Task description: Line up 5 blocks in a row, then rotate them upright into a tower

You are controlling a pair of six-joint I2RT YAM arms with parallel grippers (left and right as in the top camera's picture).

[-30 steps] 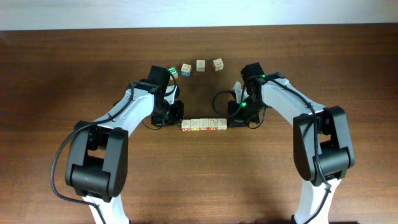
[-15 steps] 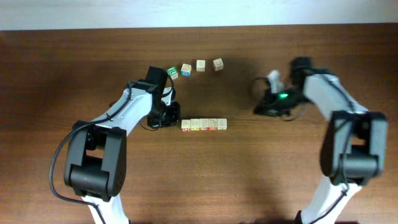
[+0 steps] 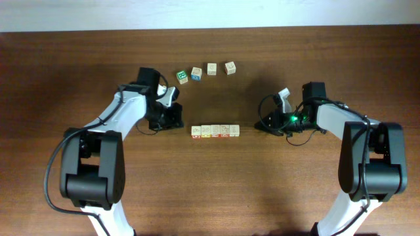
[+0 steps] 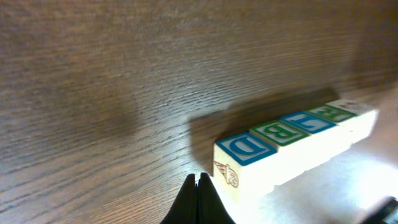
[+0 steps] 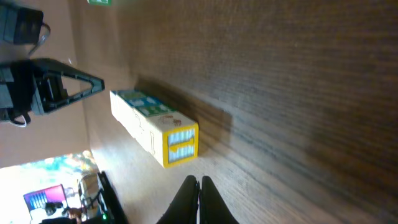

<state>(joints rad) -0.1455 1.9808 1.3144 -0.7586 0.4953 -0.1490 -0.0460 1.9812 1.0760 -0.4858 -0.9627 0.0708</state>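
The five blocks (image 3: 215, 131) sit as one joined row near the middle of the table (image 3: 79, 52), running left-right, all flat on the wood and touching side to side. Left hand (image 3: 176, 119) is low over the table just off the row's left end, w/ a small gap, not touching. Its fingers are closed tip to tip and hold nothing. The left wrist view confirms this: the hand (image 4: 199, 184) comes to one shut point, w/ the blocks (image 4: 292, 146) just ahead and to the side. Their side faces show blue and green letters, D nearest, then B. Right hand (image 3: 262, 124) is further off, well apart from the row's right end, also closed and empty. In the right wrist view that hand (image 5: 199, 183) shows tips pressed together, and the blocks (image 5: 155, 127) lie ahead w/ a yellow-framed end face toward the camera. The left arm (image 5: 53, 93) is visible beyond them. Four loose cubes (image 3: 212, 68) lie in a rough arc toward the table's far edge, apart from each other and from the row.
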